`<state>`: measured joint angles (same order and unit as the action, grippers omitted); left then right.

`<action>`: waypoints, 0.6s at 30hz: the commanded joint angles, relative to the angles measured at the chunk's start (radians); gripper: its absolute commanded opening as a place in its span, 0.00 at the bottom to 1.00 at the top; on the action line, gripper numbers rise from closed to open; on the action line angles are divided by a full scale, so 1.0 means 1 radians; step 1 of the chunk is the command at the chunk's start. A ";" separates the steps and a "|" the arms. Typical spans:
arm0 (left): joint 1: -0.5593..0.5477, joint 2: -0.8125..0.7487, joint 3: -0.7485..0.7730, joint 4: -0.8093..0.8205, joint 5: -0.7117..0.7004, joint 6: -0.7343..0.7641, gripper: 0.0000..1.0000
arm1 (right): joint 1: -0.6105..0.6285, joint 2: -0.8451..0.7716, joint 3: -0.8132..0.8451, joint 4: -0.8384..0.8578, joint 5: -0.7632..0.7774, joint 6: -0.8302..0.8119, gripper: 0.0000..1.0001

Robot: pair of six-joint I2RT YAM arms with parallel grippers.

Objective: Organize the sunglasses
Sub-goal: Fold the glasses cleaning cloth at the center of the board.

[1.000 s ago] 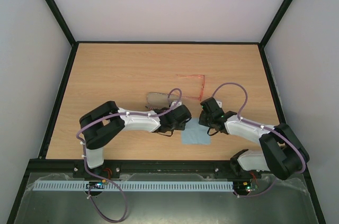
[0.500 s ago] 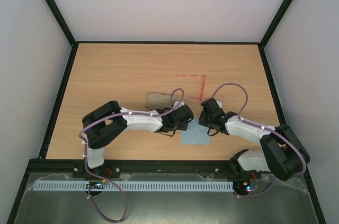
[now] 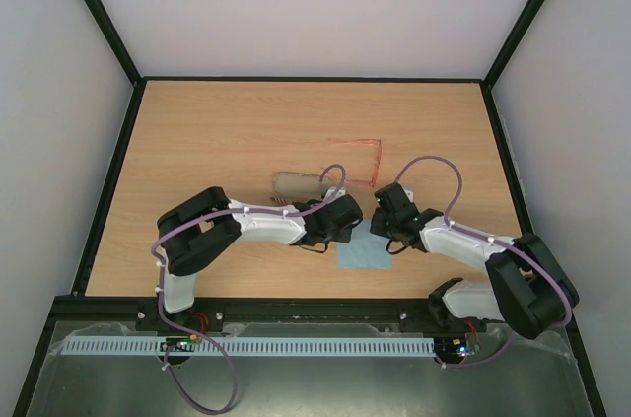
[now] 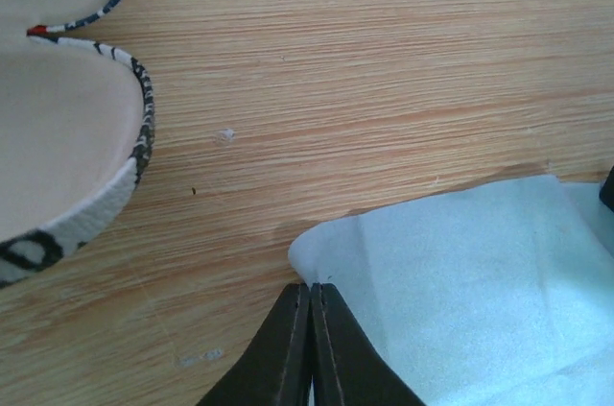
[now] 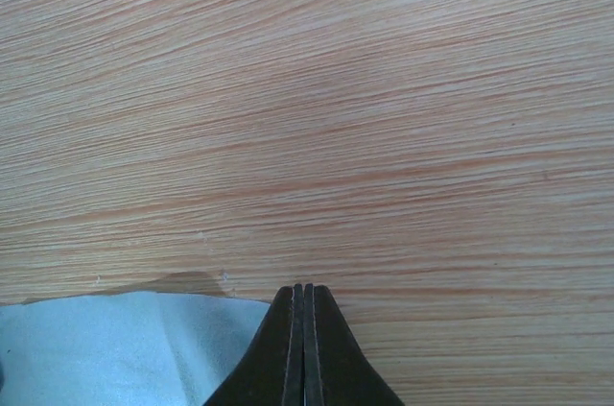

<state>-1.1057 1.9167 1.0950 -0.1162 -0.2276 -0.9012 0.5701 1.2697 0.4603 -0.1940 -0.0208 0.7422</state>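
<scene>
Light blue cloth (image 3: 357, 254), lower centre, appears pinched at two corners, my left jaws and right jaws both fully closed. The red sunglasses (image 3: 378, 159) lie apart, centre of the worktop (image 3: 217, 131). Uneven pulling could slip a corner free.

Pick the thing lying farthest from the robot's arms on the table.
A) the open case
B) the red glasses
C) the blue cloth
B: in the top view the glasses lie farther up the table than the case, and the cloth lies nearest the arms' bases.
</scene>
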 commanded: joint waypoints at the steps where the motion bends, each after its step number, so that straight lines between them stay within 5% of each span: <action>1: -0.007 0.031 0.000 -0.039 -0.004 -0.001 0.02 | 0.007 -0.023 -0.014 -0.020 -0.001 0.008 0.01; 18: 0.078 -0.097 -0.089 -0.021 -0.027 0.031 0.02 | 0.011 -0.048 0.043 -0.012 -0.058 -0.010 0.01</action>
<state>-1.0447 1.8610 1.0229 -0.1078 -0.2295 -0.8928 0.5751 1.2186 0.4648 -0.1963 -0.0837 0.7433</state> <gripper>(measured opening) 0.027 0.013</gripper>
